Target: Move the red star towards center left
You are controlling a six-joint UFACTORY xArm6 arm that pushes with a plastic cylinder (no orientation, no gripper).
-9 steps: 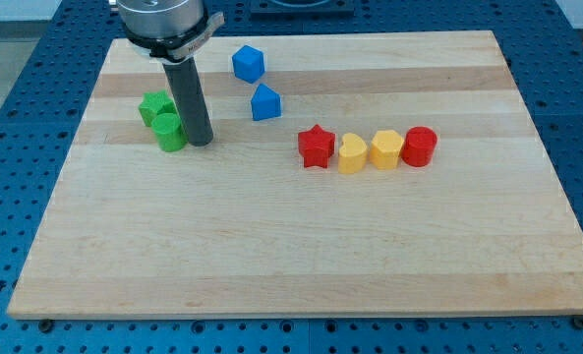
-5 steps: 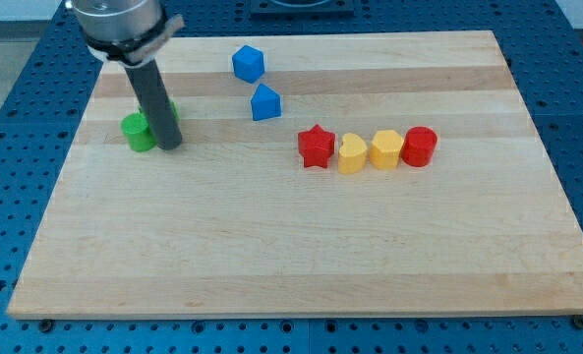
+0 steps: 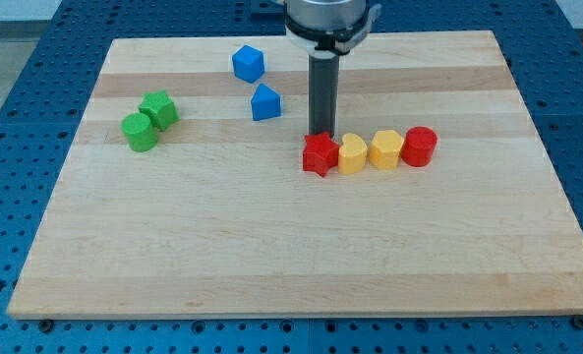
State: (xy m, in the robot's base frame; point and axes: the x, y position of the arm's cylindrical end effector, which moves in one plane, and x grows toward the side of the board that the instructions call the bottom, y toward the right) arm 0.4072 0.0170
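Observation:
The red star (image 3: 320, 155) lies near the board's middle, at the left end of a row of blocks. My tip (image 3: 321, 135) stands right at the star's top edge, touching or almost touching it. The dark rod rises straight up from there to the view's top. To the star's right, touching in a line, come a yellow heart-like block (image 3: 352, 154), a yellow hexagon block (image 3: 385, 149) and a red cylinder (image 3: 419, 146).
A blue pentagon-like block (image 3: 248, 63) and a blue triangular block (image 3: 264, 102) lie up and left of the star. A green star-like block (image 3: 158, 108) and a green cylinder (image 3: 139, 132) sit at the board's left. The wooden board (image 3: 291, 256) rests on a blue perforated table.
My tip has swung from beside the green blocks at the left to just above the red star. The green cylinder was pushed left. The red star has shifted slightly down.

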